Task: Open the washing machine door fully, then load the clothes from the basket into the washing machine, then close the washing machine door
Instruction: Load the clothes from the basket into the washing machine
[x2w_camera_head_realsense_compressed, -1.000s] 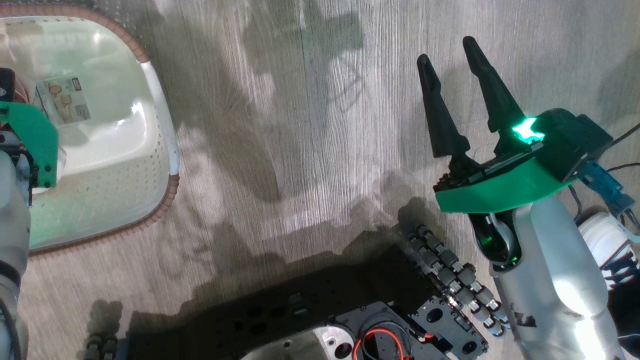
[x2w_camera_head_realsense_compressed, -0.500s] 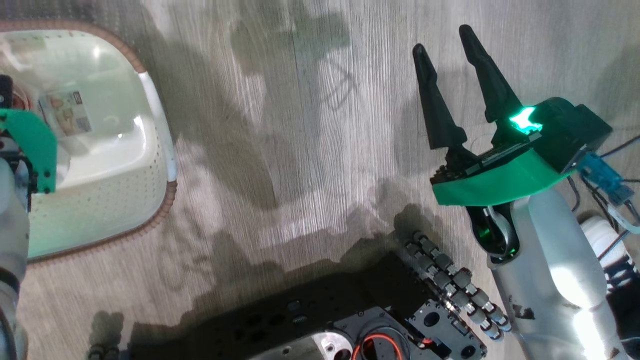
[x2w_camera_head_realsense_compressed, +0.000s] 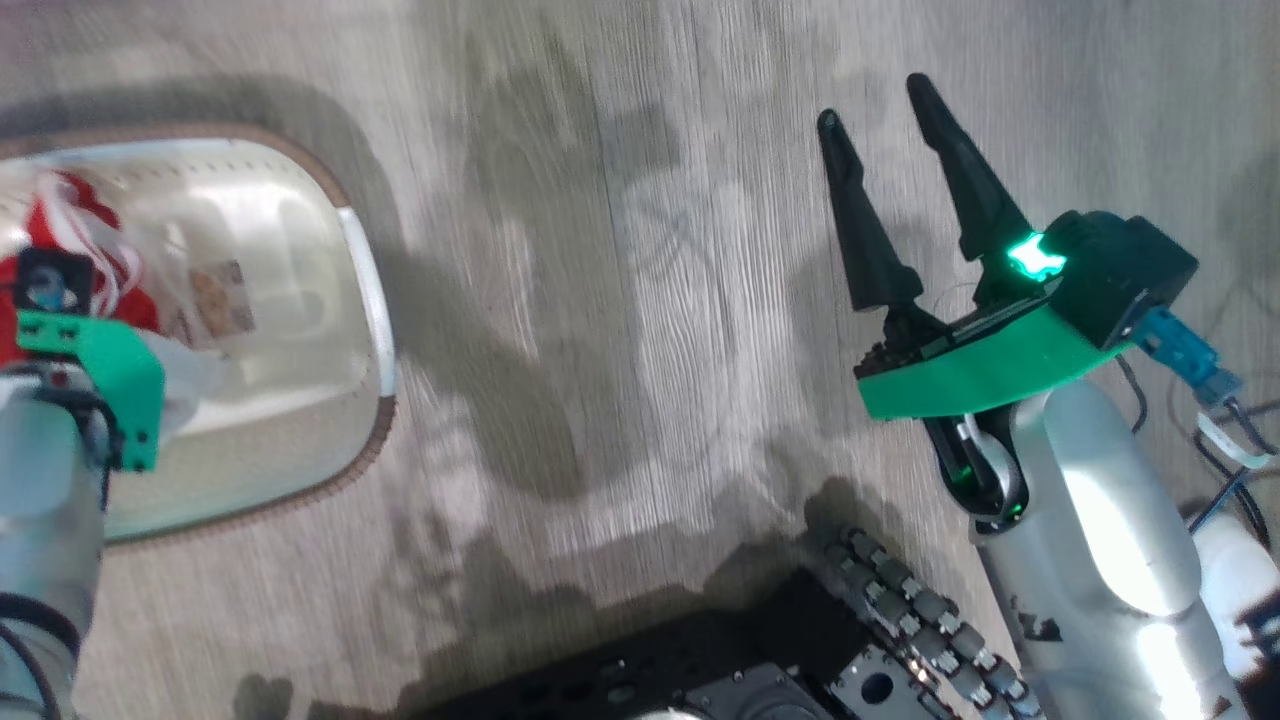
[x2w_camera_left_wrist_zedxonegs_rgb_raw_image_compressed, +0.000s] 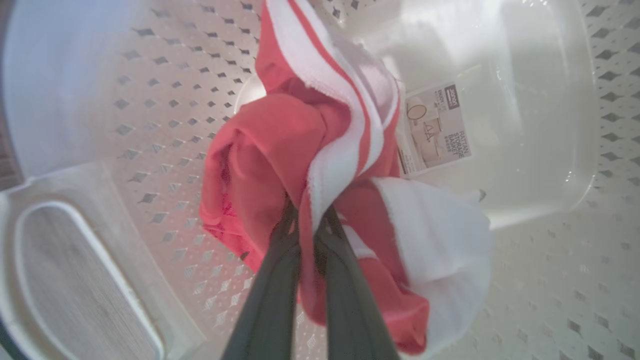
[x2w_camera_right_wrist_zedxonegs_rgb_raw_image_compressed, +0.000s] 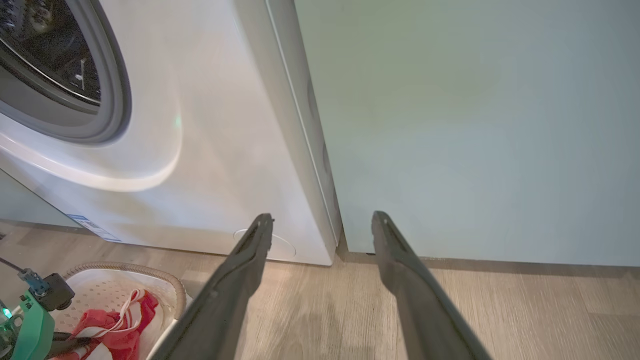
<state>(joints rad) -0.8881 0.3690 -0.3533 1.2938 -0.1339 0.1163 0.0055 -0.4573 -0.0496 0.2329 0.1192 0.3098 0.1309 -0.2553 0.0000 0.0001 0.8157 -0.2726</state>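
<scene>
Left gripper (x2w_camera_left_wrist_zedxonegs_rgb_raw_image_compressed: 307, 215) clamped on red-and-white clothes (x2w_camera_left_wrist_zedxonegs_rgb_raw_image_compressed: 265, 145) inside the basket (x2w_camera_left_wrist_zedxonegs_rgb_raw_image_compressed: 150, 100), beside its bottom sticker (x2w_camera_left_wrist_zedxonegs_rgb_raw_image_compressed: 435, 130). Right gripper (x2w_camera_head_realsense_compressed: 870, 100) spread, empty. Best to lift straight up until trailing cloth clears the rim, then swing toward the washing machine (x2w_camera_right_wrist_zedxonegs_rgb_raw_image_compressed: 200, 150).

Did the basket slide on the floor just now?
Cannot tell. The basket sits lower and further right in the head view, but the blurred floor shifted too, so the camera moved.

The clothes (x2w_camera_left_wrist_zedxonegs_rgb_raw_image_compressed: 270, 145) lay in the basket (x2w_camera_head_realsense_compressed: 368, 280) at the left, the left gripper (x2w_camera_left_wrist_zedxonegs_rgb_raw_image_compressed: 309, 220) among them. The right gripper (x2w_camera_head_realsense_compressed: 873, 100) hung over the floor (x2w_camera_head_realsense_compressed: 620, 300) well to the right. Beyond the basket stood the washing machine (x2w_camera_right_wrist_zedxonegs_rgb_raw_image_compressed: 210, 150), a cabinet (x2w_camera_right_wrist_zedxonegs_rgb_raw_image_compressed: 475, 125) just right of it.
</scene>
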